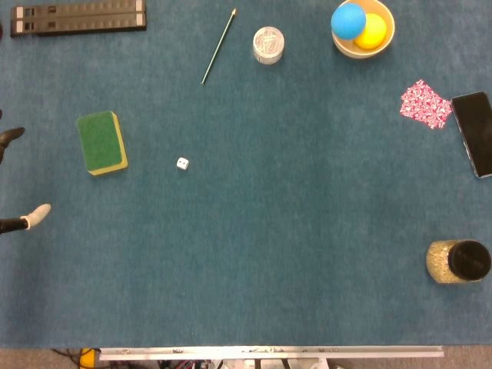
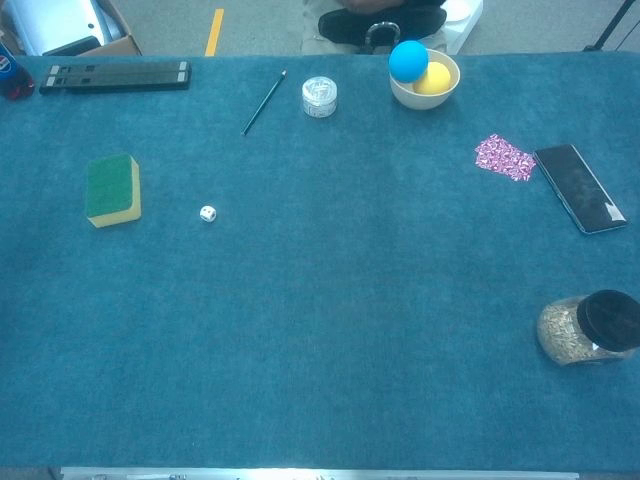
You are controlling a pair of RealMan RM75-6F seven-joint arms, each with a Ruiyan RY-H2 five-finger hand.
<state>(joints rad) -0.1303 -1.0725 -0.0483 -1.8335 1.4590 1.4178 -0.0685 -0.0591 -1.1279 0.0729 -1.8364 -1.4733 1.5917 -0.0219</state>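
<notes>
Only the tips of my left hand [image 1: 23, 221] show at the far left edge of the head view: a dark fingertip [image 1: 11, 137] above and a white-tipped one [image 1: 36, 215] below, spread wide apart with nothing between them. Nearest to it lies a green sponge with a yellow base [image 1: 101, 142] [image 2: 112, 188], a short way to its right and not touched. A small white die [image 1: 182, 163] [image 2: 207, 213] sits further right. My right hand shows in neither view.
On the blue table [image 1: 292, 231]: a black slotted bar [image 1: 77, 19], a thin pencil [image 1: 218, 47], a small clear round tub [image 1: 268, 45], a bowl [image 1: 361, 52] holding a blue ball [image 1: 348, 21] and a yellow ball [image 1: 373, 31], a pink packet [image 1: 425, 104], a phone [image 1: 477, 132], a black-lidded jar [image 1: 457, 262].
</notes>
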